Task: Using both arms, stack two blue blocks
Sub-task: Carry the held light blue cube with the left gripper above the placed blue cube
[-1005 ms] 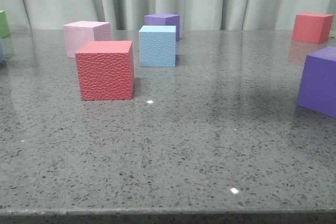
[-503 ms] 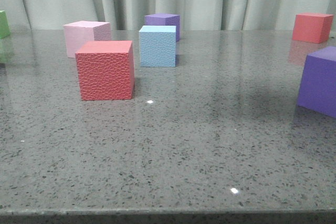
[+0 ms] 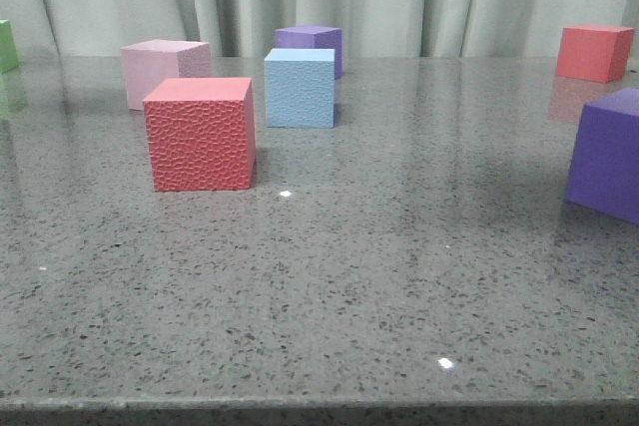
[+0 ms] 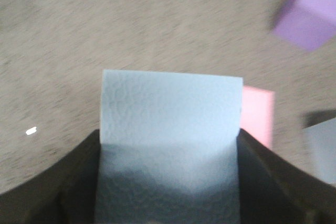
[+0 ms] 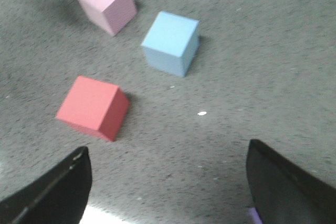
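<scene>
One blue block (image 4: 170, 129) sits clenched between the fingers of the left end effector (image 4: 169, 182), lifted high off the desk (image 3: 399, 276) at the far left. The right end effector (image 5: 168, 182) hangs released, holding nothing. The other blue block (image 3: 300, 88) stands mid-desk behind the red cube (image 3: 200, 135). This looks like the carry step; next, the lifted block needs squaring directly over its twin before lowering.
</scene>
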{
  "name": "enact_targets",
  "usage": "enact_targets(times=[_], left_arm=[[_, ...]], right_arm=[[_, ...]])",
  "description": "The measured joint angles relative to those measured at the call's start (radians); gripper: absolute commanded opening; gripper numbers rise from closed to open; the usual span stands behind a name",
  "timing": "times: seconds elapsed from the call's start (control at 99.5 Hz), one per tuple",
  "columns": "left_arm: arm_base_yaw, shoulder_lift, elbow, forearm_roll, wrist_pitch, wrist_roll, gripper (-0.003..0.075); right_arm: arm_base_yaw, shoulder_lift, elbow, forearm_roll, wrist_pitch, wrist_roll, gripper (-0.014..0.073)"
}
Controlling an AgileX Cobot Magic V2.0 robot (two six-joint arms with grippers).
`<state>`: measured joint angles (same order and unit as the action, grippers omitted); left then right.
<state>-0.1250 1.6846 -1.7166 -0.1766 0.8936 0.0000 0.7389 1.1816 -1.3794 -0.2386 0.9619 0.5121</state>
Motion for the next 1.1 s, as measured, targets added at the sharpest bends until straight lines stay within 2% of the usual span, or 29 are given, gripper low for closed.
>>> enact_targets(times=[0.151,0.593,0.804,1.095], left_arm=[[-0.089,0.006,-0.038,-0.002,-0.009,-0.096,0.0275],[-0.327,0.16,-0.085,0.0,-0.064,-0.288,0.0274],[-0.365,0.182,-0.087,-0.002,-0.079,-0.317,0.0274],[-0.369,0.185,-0.089,0.0,-0.085,-0.325,0.0275]], right_arm=[[0.0,-0.064,0.034,-0.062,0.011,0.027,0.0601],[0.0,-0.163,0.063,-0.07,0.037,0.031,0.0601],[0.0,-0.176,0.063,-0.07,0.061,0.033,0.0601],[0.0,-0.176,0.063,-0.07,0.061,0.037,0.0601]])
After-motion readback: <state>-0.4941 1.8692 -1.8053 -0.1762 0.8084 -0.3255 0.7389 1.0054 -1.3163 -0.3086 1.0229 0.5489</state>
